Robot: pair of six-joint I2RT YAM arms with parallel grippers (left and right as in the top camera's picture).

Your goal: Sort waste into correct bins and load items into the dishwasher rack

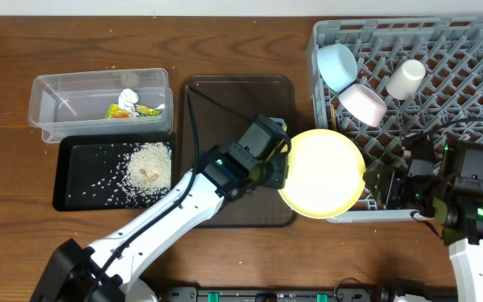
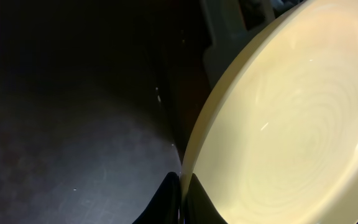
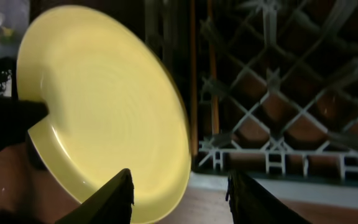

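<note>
Pinching plate [image 1: 325, 172] rim at 9 o'clock with left gripper [image 2: 181, 186]; keeping right gripper [image 3: 178, 180] parted, empty, at 3 o'clock.

Wooden table [image 1: 7, 50] carries clear box [image 1: 74, 101], black tray [image 1: 78, 180], brown tray [image 1: 241, 96], grey rack [image 1: 459, 75].

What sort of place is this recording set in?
Probably a tabletop dish-clearing setup rather than a full kitchen: a grey dishwasher rack, a yellow plate, and a black tray holding loose rice, all on a wooden table.
</note>
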